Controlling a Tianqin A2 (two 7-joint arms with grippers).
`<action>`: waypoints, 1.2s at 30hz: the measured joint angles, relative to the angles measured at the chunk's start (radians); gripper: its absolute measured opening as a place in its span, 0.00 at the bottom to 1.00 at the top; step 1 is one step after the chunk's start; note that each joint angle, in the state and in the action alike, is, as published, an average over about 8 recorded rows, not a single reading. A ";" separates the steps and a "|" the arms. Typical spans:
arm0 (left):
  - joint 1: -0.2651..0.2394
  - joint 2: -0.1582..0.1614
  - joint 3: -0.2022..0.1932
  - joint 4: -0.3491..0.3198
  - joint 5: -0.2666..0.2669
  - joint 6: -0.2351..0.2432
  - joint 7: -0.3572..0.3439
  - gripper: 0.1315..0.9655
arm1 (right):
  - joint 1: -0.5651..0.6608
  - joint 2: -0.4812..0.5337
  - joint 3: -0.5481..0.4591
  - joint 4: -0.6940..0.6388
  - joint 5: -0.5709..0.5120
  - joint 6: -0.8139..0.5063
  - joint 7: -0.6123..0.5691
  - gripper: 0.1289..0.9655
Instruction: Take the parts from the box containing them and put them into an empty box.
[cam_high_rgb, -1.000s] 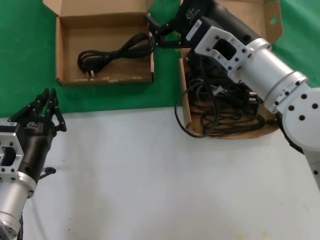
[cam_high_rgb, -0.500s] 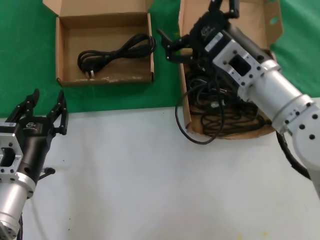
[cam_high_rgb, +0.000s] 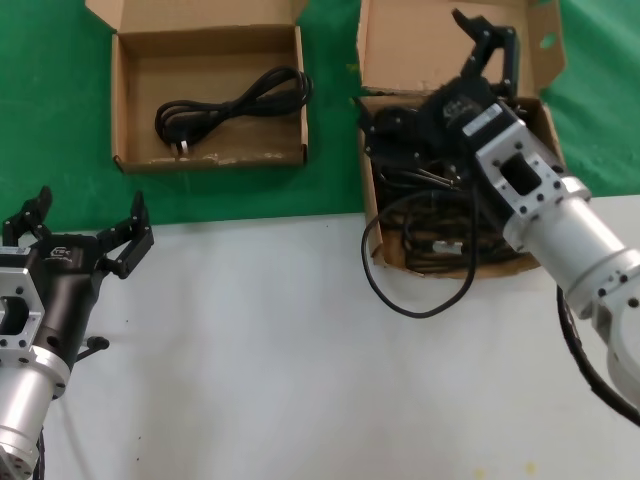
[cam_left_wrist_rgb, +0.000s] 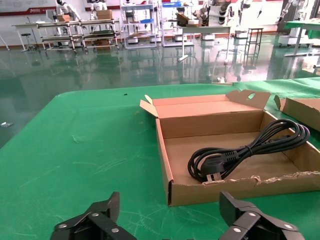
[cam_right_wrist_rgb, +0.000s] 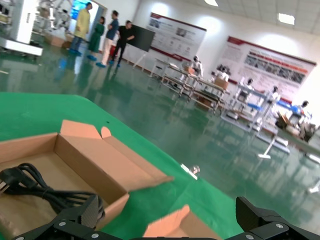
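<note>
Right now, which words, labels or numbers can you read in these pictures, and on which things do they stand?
None can be read.
Left end effector: small white mark, too small.
Right end effector: white mark, too small.
Wall posters: blurred.
Red banner: blurred.

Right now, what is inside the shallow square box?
One bundled black power cord, plug towards the box's left, lying on the floor of the shallow box. The floor under its loops is covered. Neither hand is in it.
</note>
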 joint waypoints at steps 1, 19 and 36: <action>0.000 0.000 0.000 0.000 0.000 0.000 0.000 0.58 | -0.009 0.001 0.004 0.001 0.008 0.004 0.002 1.00; 0.005 -0.001 -0.001 -0.001 -0.007 -0.006 0.004 0.93 | -0.170 0.024 0.073 0.018 0.156 0.076 0.046 1.00; 0.009 -0.002 -0.002 -0.001 -0.014 -0.011 0.007 1.00 | -0.321 0.044 0.138 0.034 0.294 0.143 0.087 1.00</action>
